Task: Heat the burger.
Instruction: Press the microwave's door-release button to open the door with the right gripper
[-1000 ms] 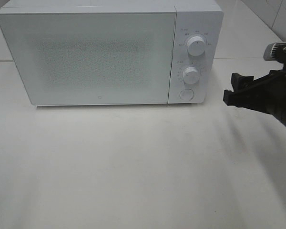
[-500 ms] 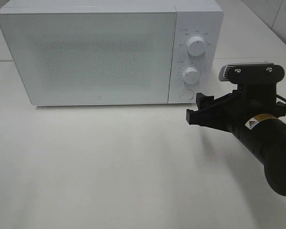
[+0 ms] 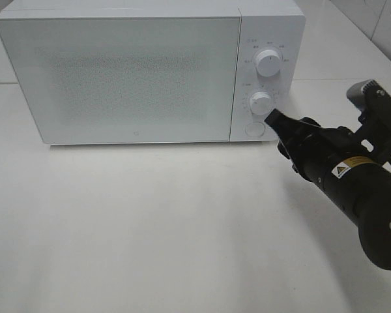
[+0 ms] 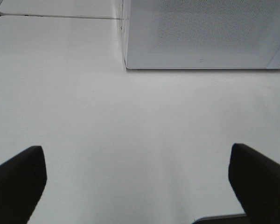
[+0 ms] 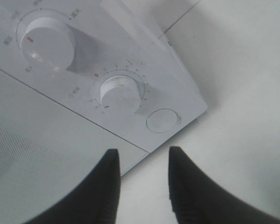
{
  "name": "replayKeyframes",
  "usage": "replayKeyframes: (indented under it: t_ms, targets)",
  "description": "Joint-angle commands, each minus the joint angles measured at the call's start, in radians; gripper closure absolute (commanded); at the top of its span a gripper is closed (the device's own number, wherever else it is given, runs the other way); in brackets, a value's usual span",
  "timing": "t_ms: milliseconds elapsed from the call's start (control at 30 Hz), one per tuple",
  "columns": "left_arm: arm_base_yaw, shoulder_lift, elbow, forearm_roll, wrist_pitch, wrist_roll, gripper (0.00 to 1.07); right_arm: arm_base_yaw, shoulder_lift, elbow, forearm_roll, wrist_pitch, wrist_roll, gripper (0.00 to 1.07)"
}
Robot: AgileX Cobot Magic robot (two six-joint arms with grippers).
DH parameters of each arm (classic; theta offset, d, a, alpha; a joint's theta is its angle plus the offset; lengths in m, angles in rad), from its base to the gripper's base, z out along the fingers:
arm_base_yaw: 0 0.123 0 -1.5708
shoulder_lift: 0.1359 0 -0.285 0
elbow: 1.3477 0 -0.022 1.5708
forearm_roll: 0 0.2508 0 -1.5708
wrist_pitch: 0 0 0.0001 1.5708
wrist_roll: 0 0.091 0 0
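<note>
Both empty: left claw (image 4: 135,154) wide open over table (image 4: 84,116), right claw (image 5: 143,151) narrowly parted near microwave (image 3: 117,72) corner.

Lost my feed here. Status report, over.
Left tool open, empty. Right tool narrowly open by microwave lower knob. Burger not in sight; door shut.

**Mock Kitchen Bench in a Lab**

A white microwave (image 3: 150,72) with two knobs (image 3: 268,63) stood on a white table (image 3: 150,228) (tiled wall (image 3: 388,23) behind), suggesting a kitchen; a black robot arm (image 3: 362,192) marked it as a test setup.
</note>
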Motion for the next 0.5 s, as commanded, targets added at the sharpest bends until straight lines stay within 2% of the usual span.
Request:
replayKeyframes:
  t_ms: [33,100,300,500]
  targets:
    - [0.002,-0.017,0.001,-0.008,-0.013,0.000,0.09,0.002,-0.004,-0.010,-0.033,-0.010,0.175,0.83]
    - [0.002,-0.017,0.001,-0.008,-0.013,0.000,0.09,0.002,-0.004,-0.010,-0.051,-0.010,0.370,0.93]
    - [0.002,-0.017,0.001,-0.008,-0.013,0.000,0.09,0.002,-0.004,-0.010,-0.019,0.009,0.568,1.07]
    - [0.002,-0.017,0.001,-0.008,-0.013,0.000,0.09,0.002,-0.004,-0.012,0.047,0.040,0.613,1.07]
